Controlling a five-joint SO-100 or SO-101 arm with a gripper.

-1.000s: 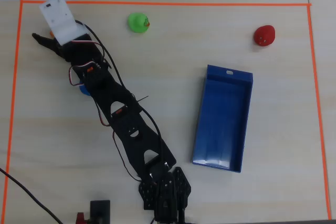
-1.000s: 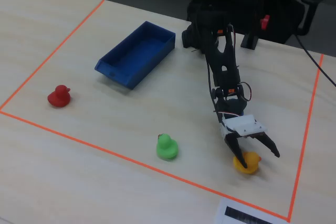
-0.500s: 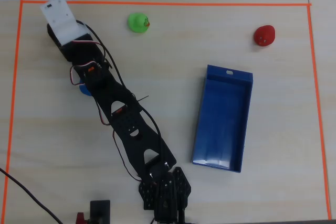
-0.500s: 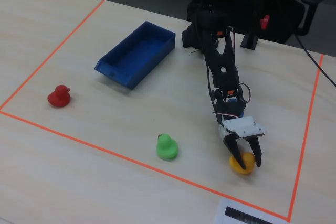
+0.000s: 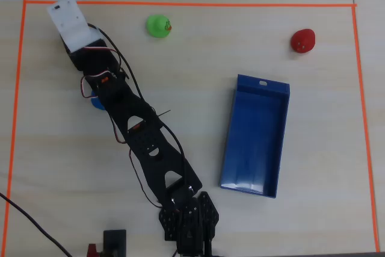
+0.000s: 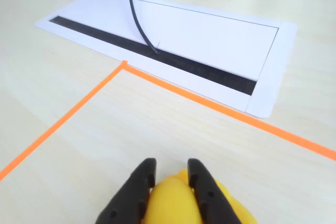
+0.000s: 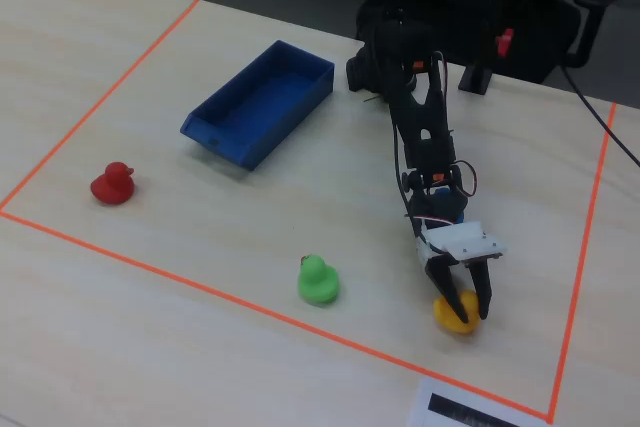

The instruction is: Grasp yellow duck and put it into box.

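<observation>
The yellow duck [image 6: 170,203] sits between my two black fingers [image 6: 142,182] at the bottom of the wrist view, with a finger pressed against each side. In the fixed view my gripper [image 7: 468,315] points down and is shut on the yellow duck [image 7: 450,315], which rests on the table near the front right corner of the taped area. In the overhead view the duck and jaws are hidden under the white wrist block [image 5: 71,23]. The dark-blue box [image 5: 255,136] lies empty, well away from the gripper; it also shows in the fixed view [image 7: 262,102].
A green duck [image 5: 158,26] [image 7: 318,280] sits close to the gripper. A red toy [image 5: 302,40] [image 7: 112,184] is beyond the box. A blue toy [image 5: 96,102] is partly under the arm. Orange tape [image 6: 68,114] borders the area, and a white cable panel [image 6: 199,30] lies outside it.
</observation>
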